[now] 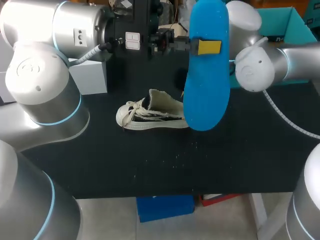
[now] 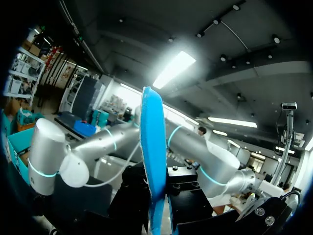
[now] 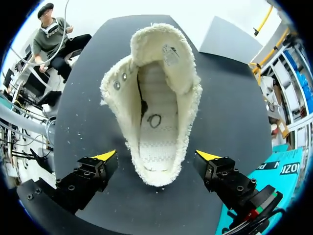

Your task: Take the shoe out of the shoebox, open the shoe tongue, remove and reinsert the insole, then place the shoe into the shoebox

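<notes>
Insole (image 1: 206, 90): blue, upright in the air above the counter's (image 1: 150, 165) far half, its lower end hanging just past the shoe's heel in the head view; edge-on in my left wrist view.
Left fingers (image 1: 208, 46): closed on the insole from both faces, one yellow tip flat on the face toward the head camera, the other hidden behind.
Shoe (image 1: 150, 114): cream high-top, sole down near the middle of the black counter, toe toward my left, mouth gaping, bare footbed showing inside.
Right fingers (image 3: 159, 155): spread wide with nothing held, hovering over the shoe's heel end, one yellow tip to each side, neither touching it.
Shoebox (image 1: 287, 22): teal, at the counter's far right, behind my right arm (image 1: 280, 62).
</notes>
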You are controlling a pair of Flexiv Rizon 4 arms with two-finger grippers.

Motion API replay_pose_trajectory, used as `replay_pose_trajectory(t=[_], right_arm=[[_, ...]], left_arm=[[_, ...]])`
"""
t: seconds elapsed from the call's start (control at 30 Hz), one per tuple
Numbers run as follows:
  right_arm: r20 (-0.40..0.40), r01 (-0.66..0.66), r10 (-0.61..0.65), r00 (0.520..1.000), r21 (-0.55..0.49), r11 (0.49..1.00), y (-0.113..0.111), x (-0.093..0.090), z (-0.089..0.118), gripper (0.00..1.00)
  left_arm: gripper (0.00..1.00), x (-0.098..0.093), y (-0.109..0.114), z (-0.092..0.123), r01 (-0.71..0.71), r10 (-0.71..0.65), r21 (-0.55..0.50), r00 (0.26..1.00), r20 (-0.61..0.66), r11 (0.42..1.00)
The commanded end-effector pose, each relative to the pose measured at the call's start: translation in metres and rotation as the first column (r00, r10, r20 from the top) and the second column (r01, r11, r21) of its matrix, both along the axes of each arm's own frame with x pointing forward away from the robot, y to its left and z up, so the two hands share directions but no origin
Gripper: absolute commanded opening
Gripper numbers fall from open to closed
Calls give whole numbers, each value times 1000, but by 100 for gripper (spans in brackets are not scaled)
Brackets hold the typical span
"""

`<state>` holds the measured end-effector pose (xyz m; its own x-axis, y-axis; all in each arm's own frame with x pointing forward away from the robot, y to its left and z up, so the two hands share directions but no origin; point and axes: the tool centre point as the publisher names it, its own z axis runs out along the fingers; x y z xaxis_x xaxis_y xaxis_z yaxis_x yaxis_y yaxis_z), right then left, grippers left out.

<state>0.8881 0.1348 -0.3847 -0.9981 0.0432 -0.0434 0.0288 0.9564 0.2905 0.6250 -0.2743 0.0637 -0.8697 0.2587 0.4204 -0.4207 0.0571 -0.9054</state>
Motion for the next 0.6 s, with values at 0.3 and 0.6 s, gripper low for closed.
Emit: replay_pose_trajectory(t=[0.3, 0.6], right_arm=[[-8, 12, -14, 1000, -218, 976, 13, 3, -7, 100], [-22, -21, 15, 1000, -282, 959, 19, 6, -9, 100]], left_arm=[[0, 0, -1, 0, -3, 3, 1, 1000, 0, 1000], [0, 0, -1, 0, -3, 3, 1, 1000, 0, 1000]])
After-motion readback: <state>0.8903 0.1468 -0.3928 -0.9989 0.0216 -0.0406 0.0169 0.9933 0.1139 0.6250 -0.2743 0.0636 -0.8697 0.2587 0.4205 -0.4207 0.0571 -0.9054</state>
